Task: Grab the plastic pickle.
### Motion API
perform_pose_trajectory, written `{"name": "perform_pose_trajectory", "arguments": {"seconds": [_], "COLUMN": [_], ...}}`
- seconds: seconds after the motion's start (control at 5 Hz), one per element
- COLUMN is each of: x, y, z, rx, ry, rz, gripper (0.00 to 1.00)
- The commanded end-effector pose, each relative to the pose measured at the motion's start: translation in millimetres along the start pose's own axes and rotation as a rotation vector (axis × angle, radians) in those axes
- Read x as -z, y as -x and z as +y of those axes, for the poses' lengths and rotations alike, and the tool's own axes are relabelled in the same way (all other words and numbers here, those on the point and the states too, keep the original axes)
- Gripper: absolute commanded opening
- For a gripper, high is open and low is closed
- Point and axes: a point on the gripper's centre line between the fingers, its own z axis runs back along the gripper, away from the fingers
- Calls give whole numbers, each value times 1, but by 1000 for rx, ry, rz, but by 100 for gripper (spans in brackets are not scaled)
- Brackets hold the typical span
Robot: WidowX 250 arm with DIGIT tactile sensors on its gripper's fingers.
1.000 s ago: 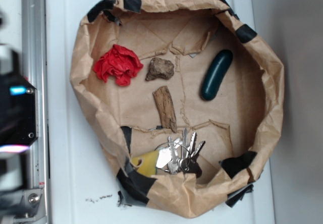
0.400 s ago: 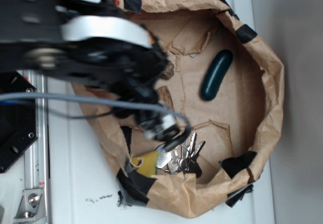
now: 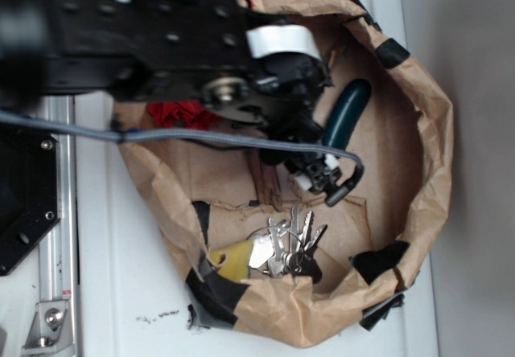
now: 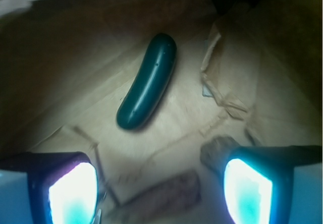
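- Pickle [image 4: 147, 81]: smooth, glossy dark-green plastic.
- Bag [image 3: 425, 116]: matt, creased brown paper w/ black tape patches.
- Keys [image 3: 291, 243]: shiny metal.
- Wood piece [image 4: 161, 198]: rough, brown.
- Red wad [image 3: 173, 114]: crumpled.

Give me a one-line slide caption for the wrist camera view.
Open gripper hovers above the dark green pickle lying on brown paper, not yet touching it.

Open paper all around the plastic pickle [image 4: 147, 81], wood piece [image 4: 161, 196] and rock [image 4: 218, 151] sit nearer (bag wall [image 3: 430, 144] behind it).
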Motion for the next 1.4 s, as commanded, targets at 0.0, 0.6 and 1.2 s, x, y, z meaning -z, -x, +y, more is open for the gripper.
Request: {"name": "perform_pose_trajectory", "arguments": {"seconds": [0.0, 0.6, 1.2], "x": [20, 37, -72], "y": [-39, -27, -19], "z": [-7, -11, -21], "rx": [-23, 166, 612], "ry": [-11, -165, -56], "rz": [-43, 39, 54], "gripper": [100, 0, 0]}}
